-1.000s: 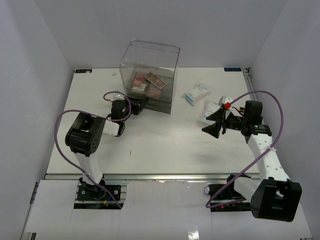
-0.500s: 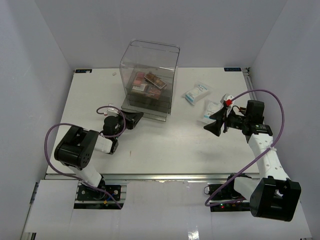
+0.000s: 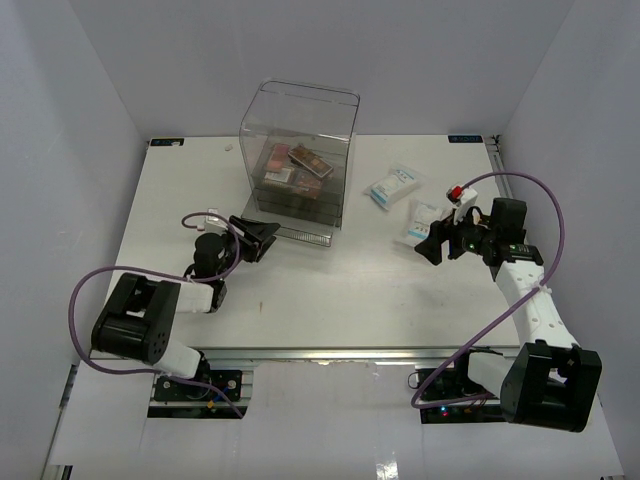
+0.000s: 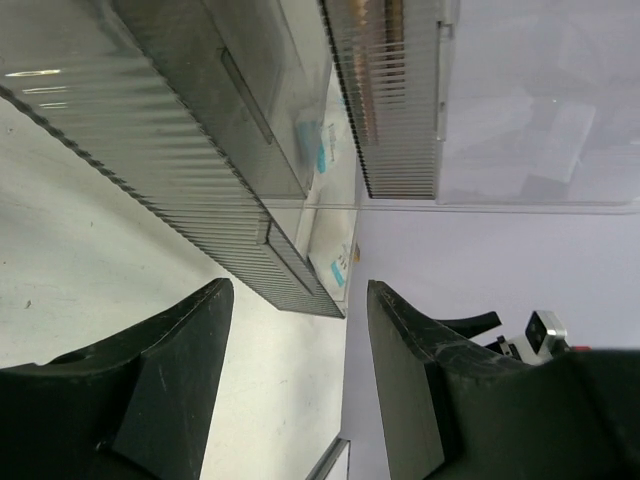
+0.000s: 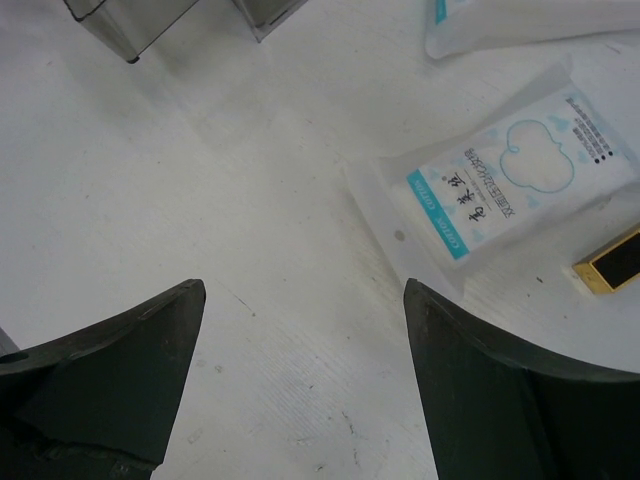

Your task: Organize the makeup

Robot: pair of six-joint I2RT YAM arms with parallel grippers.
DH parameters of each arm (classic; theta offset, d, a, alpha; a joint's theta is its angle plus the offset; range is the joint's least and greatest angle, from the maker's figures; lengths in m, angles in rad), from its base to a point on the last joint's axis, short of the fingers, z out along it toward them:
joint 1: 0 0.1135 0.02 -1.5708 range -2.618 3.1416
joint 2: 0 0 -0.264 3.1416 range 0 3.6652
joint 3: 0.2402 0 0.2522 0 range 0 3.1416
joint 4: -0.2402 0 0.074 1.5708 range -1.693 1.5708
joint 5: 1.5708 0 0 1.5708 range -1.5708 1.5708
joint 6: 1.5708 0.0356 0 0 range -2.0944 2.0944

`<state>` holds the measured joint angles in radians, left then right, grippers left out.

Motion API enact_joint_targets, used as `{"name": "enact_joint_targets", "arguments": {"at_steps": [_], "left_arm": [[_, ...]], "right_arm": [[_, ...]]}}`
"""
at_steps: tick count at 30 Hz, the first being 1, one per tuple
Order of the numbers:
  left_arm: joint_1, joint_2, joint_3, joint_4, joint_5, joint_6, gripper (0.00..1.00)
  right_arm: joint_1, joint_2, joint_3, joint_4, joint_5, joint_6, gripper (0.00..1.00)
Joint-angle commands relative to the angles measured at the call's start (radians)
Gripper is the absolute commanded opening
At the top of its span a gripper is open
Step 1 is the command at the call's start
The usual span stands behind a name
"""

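Pink, brown and orange makeup palettes [image 3: 292,165] lie inside the clear plastic box [image 3: 298,110]. Its ribbed bottom drawer [image 3: 305,233] [image 4: 180,140] sticks out toward me. My left gripper [image 3: 264,238] [image 4: 298,292] is open just in front of the drawer's left corner, with nothing between its fingers. Two white-and-blue packets lie right of the box, one farther back [image 3: 392,186] and one nearer [image 3: 424,218] [image 5: 510,175]. My right gripper [image 3: 433,241] [image 5: 303,290] hovers open over bare table just beside the nearer packet, holding nothing.
A small black-and-gold stick [image 5: 612,260] lies by the nearer packet. The white table [image 3: 330,290] ends at a metal rail along the near edge. Grey walls close in the left, back and right sides.
The left arm drew back toward the near left, the bottom drawer came out with it, then the left gripper opened and let go. The right gripper opened wider and shifted slightly toward the nearer packet.
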<state>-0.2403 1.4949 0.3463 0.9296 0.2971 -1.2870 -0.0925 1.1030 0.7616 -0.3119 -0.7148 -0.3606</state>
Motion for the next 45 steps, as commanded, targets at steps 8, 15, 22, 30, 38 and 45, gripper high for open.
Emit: {"name": "enact_joint_targets", "arguments": {"at_steps": [8,15,22,30,38,45], "left_arm": [[0.119,-0.422,-0.053,-0.344,0.114,0.220,0.71],[0.203,-0.654,0.088,-0.709,0.126,0.481,0.89],[0.205,-0.690,0.244,-0.982,0.108,0.802,0.90],[0.205,-0.726,0.262,-1.036,0.064,0.949,0.91],[0.205,-0.751,0.259,-1.034,0.079,0.957,0.91],[0.205,-0.763,0.258,-1.040,0.069,0.960,0.91]], "right_arm": [[-0.031,0.077,0.116,0.040,0.251,0.165,0.89],[-0.042,0.118,0.134,0.046,0.252,0.205,0.89],[-0.049,0.149,0.147,0.054,0.245,0.232,0.89],[-0.052,0.246,0.189,0.053,0.228,0.286,0.89],[-0.054,0.361,0.262,0.056,0.213,0.312,0.87],[-0.055,0.513,0.364,0.029,0.190,0.321,0.83]]}}
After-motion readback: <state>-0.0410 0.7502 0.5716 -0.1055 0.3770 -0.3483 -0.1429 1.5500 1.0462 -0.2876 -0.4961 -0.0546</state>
